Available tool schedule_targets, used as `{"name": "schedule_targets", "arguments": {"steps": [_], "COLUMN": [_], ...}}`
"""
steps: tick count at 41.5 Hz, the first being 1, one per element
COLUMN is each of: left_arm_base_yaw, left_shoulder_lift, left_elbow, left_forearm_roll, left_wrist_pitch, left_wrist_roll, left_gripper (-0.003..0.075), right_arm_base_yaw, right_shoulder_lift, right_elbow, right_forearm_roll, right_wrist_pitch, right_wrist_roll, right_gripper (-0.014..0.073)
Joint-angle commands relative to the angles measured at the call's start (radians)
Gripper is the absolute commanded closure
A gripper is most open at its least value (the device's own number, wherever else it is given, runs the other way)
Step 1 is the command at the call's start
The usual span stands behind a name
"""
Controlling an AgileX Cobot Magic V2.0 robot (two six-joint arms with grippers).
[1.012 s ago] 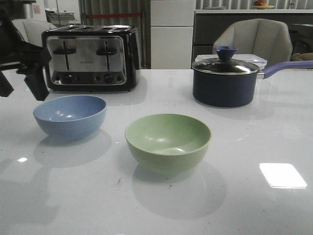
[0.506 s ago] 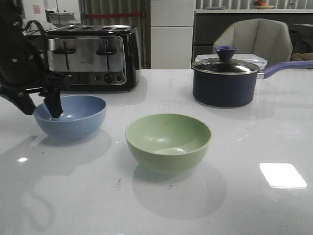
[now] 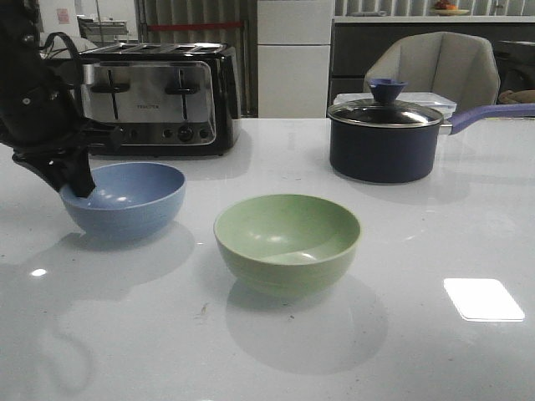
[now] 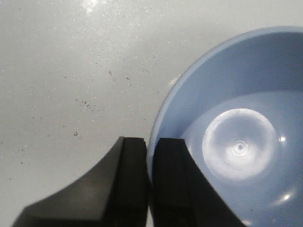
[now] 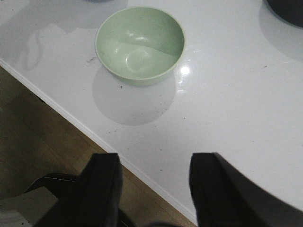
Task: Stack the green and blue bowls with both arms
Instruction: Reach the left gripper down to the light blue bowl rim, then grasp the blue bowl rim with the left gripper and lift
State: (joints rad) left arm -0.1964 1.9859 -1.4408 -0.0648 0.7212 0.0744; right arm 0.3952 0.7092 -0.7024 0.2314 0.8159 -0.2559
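At the near middle of the white table (image 3: 401,251), the green bowl (image 3: 287,241) is standing upright and alone, with nothing touching it. In the right wrist view the same bowl (image 5: 139,44) is sitting well inside the table edge, and the right gripper (image 5: 154,182) is hanging off the table, over the wooden floor (image 5: 33,142), with its two black fingers (image 5: 102,189) spread wide and holding nothing.

A little farther back and to the left, the blue bowl (image 3: 123,199) is sitting on the table, well apart from the green one. The left gripper (image 3: 77,180) is reaching down from the left onto the left side of its rim. In the left wrist view the gripper (image 4: 148,182) is pinching the rim of the blue bowl (image 4: 236,137): one finger is lying inside the bowl and the other finger (image 4: 125,184) outside, and both are pressing close on the thin wall. In the front view the bowl is looking slightly tilted, but whether it is lifting off the table cannot be told.

Behind the bowls, a black and steel toaster (image 3: 155,98) is standing at the back left, and a dark navy saucepan (image 3: 384,138) with its lid on and a purple handle is standing at the back right
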Motion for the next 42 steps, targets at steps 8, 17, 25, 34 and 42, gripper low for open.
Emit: {"name": "schedule_targets", "arguments": {"steps": [8,17,25,34,42], "left_arm_base_yaw": [-0.026,-0.107,-0.217,-0.347,-0.399], "left_shoulder_lift": [-0.166,-0.261,-0.279,-0.267,-0.218], "left_elbow": [-0.052,-0.138,-0.213,-0.216,-0.216], "left_forearm_roll": [-0.043,-0.046,-0.063,-0.094,-0.098], "left_wrist_pitch": [0.076,0.2,0.257,0.205,0.182], "left_wrist_roll": [0.004,0.025,0.025,0.025,0.025], "left_gripper": [0.0627,0.0627,0.0627,0.0627,0.0627], "right_arm_base_yaw": [0.001,0.001,0.001,0.001,0.001], "right_shoulder_lift": [-0.005,-0.005,-0.005,-0.005,-0.005], "right_elbow": [-0.025,-0.025,-0.025,-0.025,-0.025], "right_forearm_roll": [0.006,0.006,0.006,0.006,0.006], "right_wrist_pitch": [-0.056,-0.056,-0.056,-0.056,-0.056], "right_wrist_roll": [-0.008,-0.008,-0.008,-0.008,-0.008], "right_gripper": [0.0148,0.0148,0.0148,0.0148,0.0148]}}
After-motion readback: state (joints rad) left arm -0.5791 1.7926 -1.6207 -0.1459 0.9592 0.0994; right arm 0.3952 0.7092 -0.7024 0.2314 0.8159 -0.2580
